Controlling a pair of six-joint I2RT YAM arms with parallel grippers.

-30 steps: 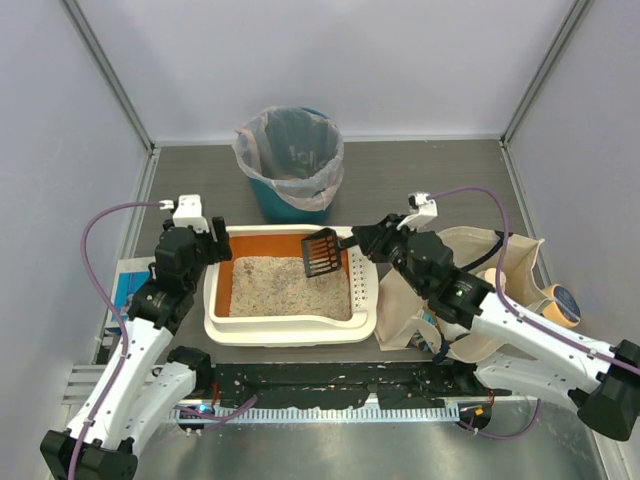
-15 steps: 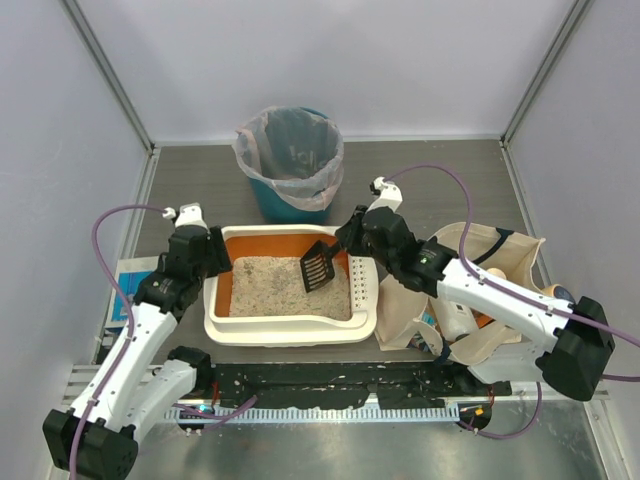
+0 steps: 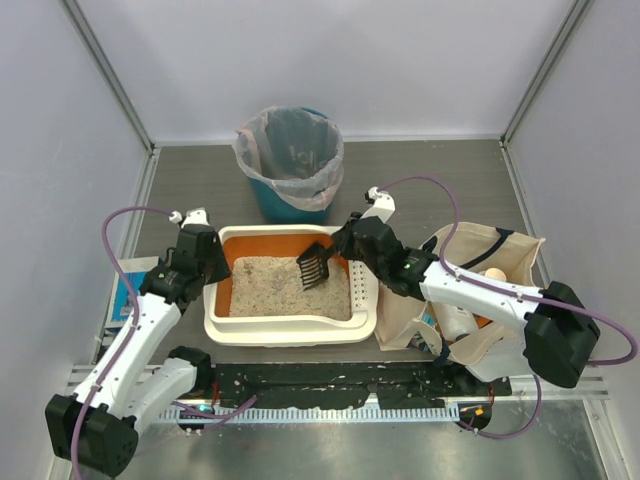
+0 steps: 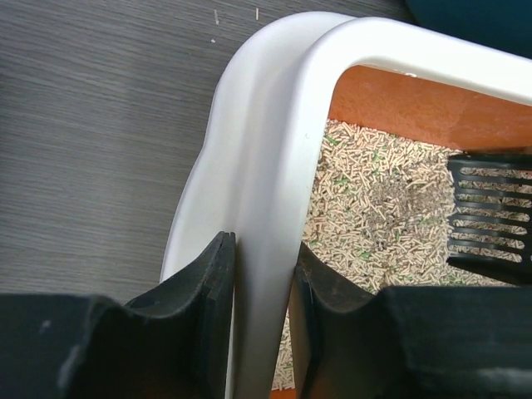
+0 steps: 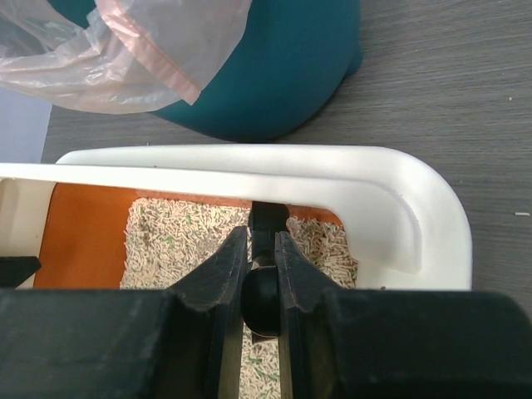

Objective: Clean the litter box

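The litter box point(image 3: 290, 336) is a cream-white tray with orange inner walls, filled with grey-beige pellet litter point(image 3: 272, 292); it sits in the middle of the table. My left gripper point(image 3: 213, 266) is shut on its left rim point(image 4: 274, 166), one finger outside the wall and one inside; in the left wrist view the gripper point(image 4: 262, 249) pinches that rim. My right gripper point(image 3: 347, 245) is shut on the handle point(image 5: 266, 218) of a black slotted scoop point(image 3: 314, 266). The scoop's blade tilts down onto the litter at the box's far right and also shows in the left wrist view point(image 4: 490, 220).
A teal bin point(image 3: 291, 162) with a plastic liner stands just behind the box. A beige cloth tote bag point(image 3: 482, 262) with bottles in it lies to the right, under my right arm. A blue-and-white flat item point(image 3: 126, 285) lies at the left wall.
My left gripper has closed on the box's left rim. My right arm has swung left and lowered the scoop from above the right rim down onto the litter.
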